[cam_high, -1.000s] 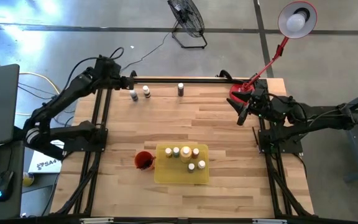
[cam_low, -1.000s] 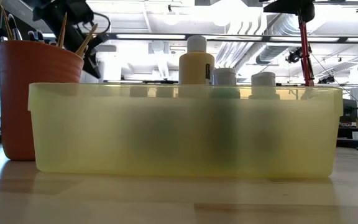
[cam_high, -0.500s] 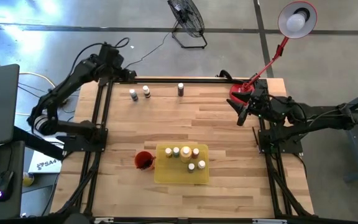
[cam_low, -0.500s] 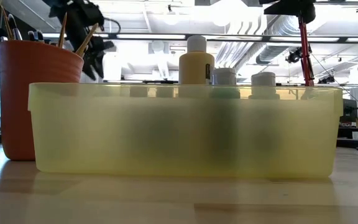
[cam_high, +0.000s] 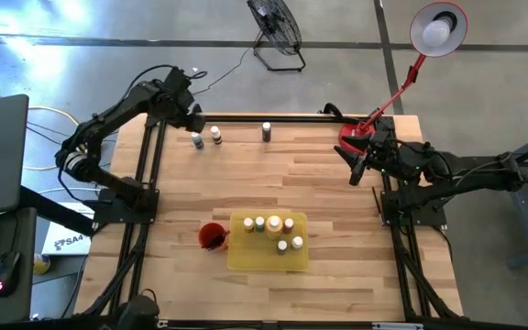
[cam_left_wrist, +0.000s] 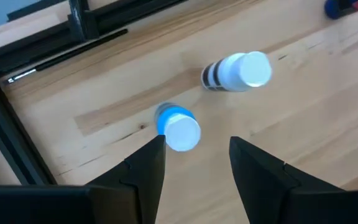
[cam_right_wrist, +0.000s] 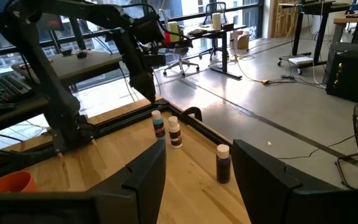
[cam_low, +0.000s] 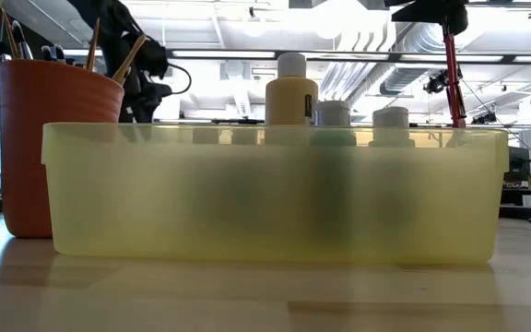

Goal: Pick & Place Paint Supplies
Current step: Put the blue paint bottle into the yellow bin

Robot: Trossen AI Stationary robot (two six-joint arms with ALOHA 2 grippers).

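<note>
The left gripper (cam_left_wrist: pixel 194 165) is seen above the far left corner of the pale wooden table (cam_high: pixel 337 183), and its two dark fingers (cam_left_wrist: pixel 146 163) are spread apart with nothing between them. Just beyond the fingertips a small blue paint bottle with a white cap (cam_left_wrist: pixel 178 128) is standing upright on the wood, and a little further a striped paint bottle with a white cap (cam_left_wrist: pixel 238 70) is found beside it, near but not touching. In the high view these two bottles are placed close to the far edge of the table, and a third, dark paint bottle with a pale cap (cam_high: pixel 267 132) is standing apart from them, more to the middle of that edge.

At the near middle of the table a flat yellow plastic tray (cam_high: pixel 246 257) is located, in which six small bottles with pale caps (cam_high: pixel 274 225) are kept upright; a larger yellowish bottle (cam_low: pixel 290 92) rises above the others in the low view. Touching or just beside the left side of the tray, a red cup (cam_high: pixel 211 236) is holding several thin paintbrushes (cam_low: pixel 109 57).

The right gripper (cam_right_wrist: pixel 197 180) is held at the far right edge of the table, well apart from all bottles, and its fingers are also kept spread and empty
</note>
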